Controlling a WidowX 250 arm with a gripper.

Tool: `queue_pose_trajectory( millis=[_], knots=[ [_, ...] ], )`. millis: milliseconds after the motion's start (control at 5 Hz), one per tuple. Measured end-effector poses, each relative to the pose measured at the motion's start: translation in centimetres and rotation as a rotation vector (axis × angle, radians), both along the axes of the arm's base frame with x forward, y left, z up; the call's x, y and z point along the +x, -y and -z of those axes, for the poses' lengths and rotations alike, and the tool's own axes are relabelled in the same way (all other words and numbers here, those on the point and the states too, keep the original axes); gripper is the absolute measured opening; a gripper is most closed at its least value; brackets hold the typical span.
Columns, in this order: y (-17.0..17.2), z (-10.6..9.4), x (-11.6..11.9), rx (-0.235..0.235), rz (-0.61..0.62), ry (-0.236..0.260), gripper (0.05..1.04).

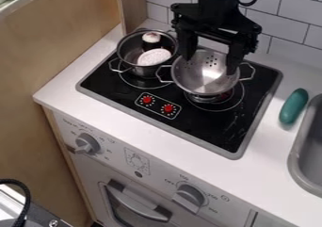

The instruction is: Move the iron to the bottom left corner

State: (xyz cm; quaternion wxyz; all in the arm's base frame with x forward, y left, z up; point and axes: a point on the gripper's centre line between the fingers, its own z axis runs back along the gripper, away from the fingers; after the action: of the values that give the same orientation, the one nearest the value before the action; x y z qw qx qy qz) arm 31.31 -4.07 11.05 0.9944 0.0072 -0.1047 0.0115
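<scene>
So the shiny metal colander (204,82), round with little punched holes, sat on a burner (211,99) of the glossy black stovetop (207,126), fingers (234,56) spread open over it. The pot (142,71) nearby held a textured, pale oval thing (154,57).

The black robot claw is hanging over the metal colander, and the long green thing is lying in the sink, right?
Not quite: the long green thing isn't in the sink. The camera view shows it on the white counter, beside the sink. The black gripper does hang over the metal colander.
</scene>
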Motion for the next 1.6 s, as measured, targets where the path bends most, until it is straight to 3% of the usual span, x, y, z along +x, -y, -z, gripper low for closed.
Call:
queue_pose_trajectory(
  millis=[400,600,800,1200,1600],
  knots=[
    [1.0,1.3,-0.1,0.011,-0.042,-0.047,0.995],
    [2.2,1.3,1.1,0.021,-0.08,-0.054,0.995],
    [2.9,1.0,1.5,0.037,-0.075,-0.028,0.995],
    [2.3,1.6,2.2,0.083,0.078,0.022,0.995],
    [1.9,2.7,1.8,0.116,0.179,0.026,0.995]
  ],
)
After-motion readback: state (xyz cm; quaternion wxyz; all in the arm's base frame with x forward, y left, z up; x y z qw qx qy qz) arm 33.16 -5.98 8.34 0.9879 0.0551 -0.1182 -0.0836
